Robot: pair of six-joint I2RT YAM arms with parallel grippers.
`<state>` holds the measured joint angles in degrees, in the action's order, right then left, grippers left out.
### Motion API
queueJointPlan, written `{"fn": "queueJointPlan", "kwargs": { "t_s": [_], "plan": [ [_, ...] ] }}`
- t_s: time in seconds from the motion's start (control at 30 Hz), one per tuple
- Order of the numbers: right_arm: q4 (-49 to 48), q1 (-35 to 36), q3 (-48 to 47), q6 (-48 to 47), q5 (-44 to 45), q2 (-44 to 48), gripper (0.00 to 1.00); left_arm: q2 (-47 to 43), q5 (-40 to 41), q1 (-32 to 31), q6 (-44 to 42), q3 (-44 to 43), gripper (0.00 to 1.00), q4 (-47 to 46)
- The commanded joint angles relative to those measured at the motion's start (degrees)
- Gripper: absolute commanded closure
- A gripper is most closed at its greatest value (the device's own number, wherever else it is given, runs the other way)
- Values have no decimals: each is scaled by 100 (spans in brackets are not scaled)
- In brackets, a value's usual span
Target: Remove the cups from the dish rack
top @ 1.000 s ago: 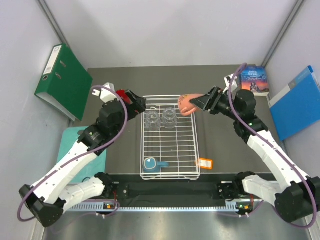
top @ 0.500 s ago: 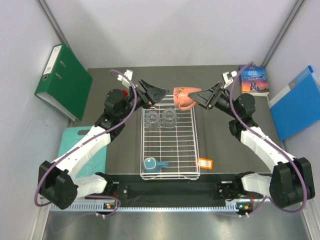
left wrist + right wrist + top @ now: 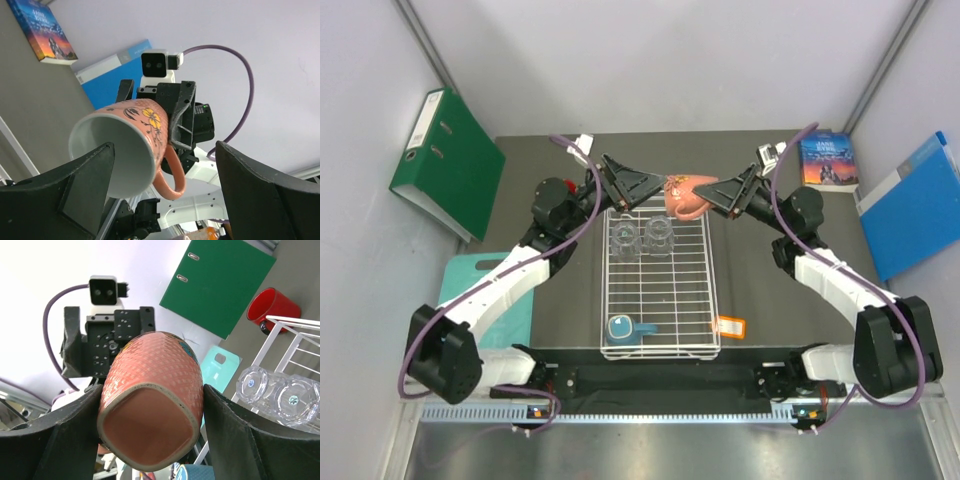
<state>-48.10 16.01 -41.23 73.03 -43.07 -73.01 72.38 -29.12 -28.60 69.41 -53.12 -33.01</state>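
Right claw (image 3: pixel 714 196) grips salmon-pink mug (image 3: pixel 686 194), left claw (image 3: pixel 656 186) spread, rim contact unclear

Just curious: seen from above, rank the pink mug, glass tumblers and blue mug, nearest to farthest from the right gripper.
1. Pink mug, held in the right gripper, at the far end.
2. Glass tumblers, in the far part of the rack.
3. Blue mug, in the rack's near-left corner.

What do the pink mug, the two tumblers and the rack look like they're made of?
Pink mug: likely glazed ceramic; dimpled glossy outside, white inside, bare matte foot ring.
Tumblers: clear glass or hard plastic, can't tell which; see-through, thick bases.
Rack: thin metal wire, probably white-coated; smooth, uniform white grid.
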Motion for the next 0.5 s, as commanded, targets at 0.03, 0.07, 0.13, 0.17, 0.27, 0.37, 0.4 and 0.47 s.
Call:
{"fn": "queueJointPlan", "kwargs": {
  "t_s": [0.03, 0.07, 0.13, 0.17, 0.27, 0.37, 0.4, 0.47],
  "plan": [
    [-789, 157, -385, 27, -158, -46, 100, 329, -366, -5, 239, -93, 15, -811],
    [-806, 192, -394, 27, -158, -55, 100, 399, -383, -5, 275, -93, 16, -864],
    [-824, 227, -412, 18, -193, -90, 100, 461, -375, -14, 345, -58, 18, -1013],
    [-833, 271, -421, -8, -210, -108, 100, 496, -366, -14, 363, -49, 19, -1049],
    [-824, 350, -438, -52, -254, -134, 100, 540, -340, -14, 372, -40, 23, -1128],
    [-789, 446, -447, -96, -272, -152, 100, 601, -418, -14, 381, -101, 28, -1189],
    [-780, 464, -430, -105, -272, -143, 100, 628, -445, -14, 398, -110, 30, -1225],
    [-763, 526, -412, -140, -272, -143, 100, 698, -497, -23, 486, -111, 38, -1356]
  ]
}}
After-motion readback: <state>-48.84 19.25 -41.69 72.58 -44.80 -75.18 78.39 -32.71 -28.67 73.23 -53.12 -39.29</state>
